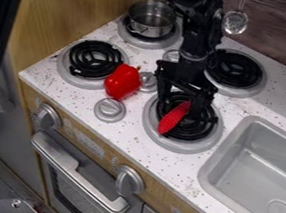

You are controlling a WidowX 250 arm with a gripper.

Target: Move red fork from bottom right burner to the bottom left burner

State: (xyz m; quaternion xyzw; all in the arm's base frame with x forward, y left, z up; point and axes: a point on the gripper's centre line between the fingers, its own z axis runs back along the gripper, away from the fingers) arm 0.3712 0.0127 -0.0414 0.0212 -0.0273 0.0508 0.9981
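Observation:
Over the bottom right burner [152, 128] hangs my gripper [184, 100], pointing down, with its two fingers spread apart. The red fork [173, 118] lies slanted on that burner's black coil, its upper end close below and between the fingers. Whether either finger touches it I cannot tell. At the left of the stove top is the bottom left burner [91, 61], a black coil in a round silver-grey pan.
A red bell pepper [122, 81] lies between the two front burners, against the left one's edge, near grey knobs [110, 110]. A metal pot [151, 18] stands on the back left burner. The back right burner [235, 69] is beside the arm; a sink [258, 166] lies right.

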